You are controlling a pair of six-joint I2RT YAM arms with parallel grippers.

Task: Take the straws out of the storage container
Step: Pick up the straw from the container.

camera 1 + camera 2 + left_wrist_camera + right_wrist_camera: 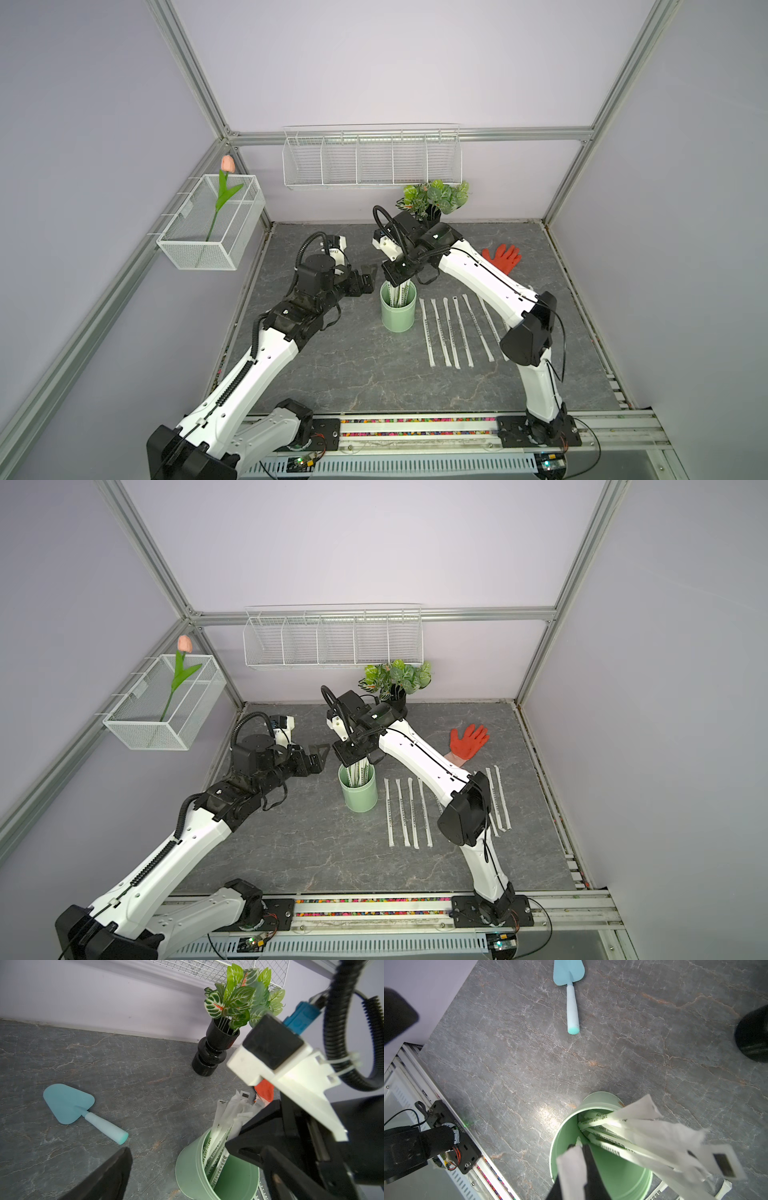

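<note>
Storage container (398, 311): pale green cup, upright on the counter (332, 374), between the two arms.
Straws (629, 1142): a bundle stands in the cup, leaning to one side, with the wrapper ends above the rim.
Laid-out straws (446, 332): a row lying flat on the counter just beside the cup on the right arm's side, roughly parallel, partly hidden by that arm.
Right fingers (591, 1167): over the cup's mouth, pressed together on the wrapper end of one straw.
Left fingers (108, 1176): spread wide, holding nothing, just beside the cup's rim on its other side.
Other items: blue trowel (70, 1105) flat on the counter; black vase of leaves (434, 203) at the back wall; red glove (503, 257) beyond the row.
</note>
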